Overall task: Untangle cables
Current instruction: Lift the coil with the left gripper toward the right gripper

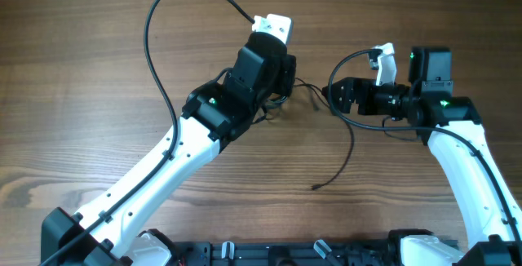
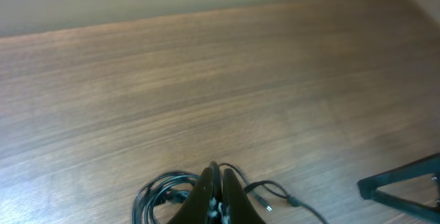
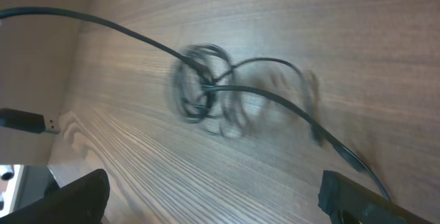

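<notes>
The cables [image 1: 303, 87] are thin black cords bunched between my two grippers; one loose strand [image 1: 349, 147] trails toward the table's front and ends in a plug tip [image 1: 315, 187]. In the left wrist view the coil [image 2: 163, 188] lies just left of my left gripper [image 2: 217, 172], which is shut with a strand running out from its tips, a small plug [image 2: 265, 207] to its right. The right wrist view shows the blurred knot [image 3: 201, 83] ahead of my right gripper [image 3: 223, 200], which is wide open with nothing between its fingers. In the overhead view the left gripper [image 1: 283, 81] is over the bunch and the right gripper [image 1: 333, 96] is just to its right.
Thick black arm cables [image 1: 347, 58] arc over the table at the back left [image 1: 159, 17] and beside the right arm. The wooden table [image 1: 81, 70] stretches bare to the left. A USB plug [image 3: 31, 122] lies at the left edge of the right wrist view.
</notes>
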Tool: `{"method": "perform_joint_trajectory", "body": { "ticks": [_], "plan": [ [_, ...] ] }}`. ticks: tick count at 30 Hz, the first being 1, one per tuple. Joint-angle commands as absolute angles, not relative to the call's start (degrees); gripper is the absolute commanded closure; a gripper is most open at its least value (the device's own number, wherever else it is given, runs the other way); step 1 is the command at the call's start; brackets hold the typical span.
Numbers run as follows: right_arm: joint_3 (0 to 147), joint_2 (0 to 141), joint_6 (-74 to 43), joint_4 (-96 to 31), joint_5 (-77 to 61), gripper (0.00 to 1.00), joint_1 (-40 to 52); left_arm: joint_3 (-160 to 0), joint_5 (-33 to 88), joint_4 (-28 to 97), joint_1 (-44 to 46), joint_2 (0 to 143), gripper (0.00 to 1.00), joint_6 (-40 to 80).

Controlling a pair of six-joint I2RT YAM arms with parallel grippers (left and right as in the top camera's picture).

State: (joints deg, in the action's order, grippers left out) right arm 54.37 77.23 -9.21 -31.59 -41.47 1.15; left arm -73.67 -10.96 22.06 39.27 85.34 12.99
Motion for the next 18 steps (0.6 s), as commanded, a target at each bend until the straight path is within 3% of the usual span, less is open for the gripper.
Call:
{"method": "perform_joint_trajectory", "body": {
  "ticks": [1,5,12,15,18],
  "plan": [
    [54.6,77.5,-7.5,-29.1,-43.8,0.0,2.1,-74.0,-8.4,18.6,39.0,83.5,0.96,14.6],
    [54.6,79.0,-7.7,-23.8,-43.8,0.0,5.7,-74.0,-8.2,14.3,39.0,80.6,0.96,15.9],
    [54.6,86.8,-11.8,-3.1,-42.9,0.0,11.6,-74.0,-3.8,13.1,39.0,74.1,0.96,15.9],
    [54.6,91.5,-15.4,7.0,-46.2,0.16,11.8,-74.0,-1.9,13.1,39.0,71.5,0.96,15.9],
    [54.6,93.3,-15.5,11.1,-52.4,0.46,11.8,-74.0,-1.9,13.5,39.0,70.9,0.96,15.9]
  ]
}}
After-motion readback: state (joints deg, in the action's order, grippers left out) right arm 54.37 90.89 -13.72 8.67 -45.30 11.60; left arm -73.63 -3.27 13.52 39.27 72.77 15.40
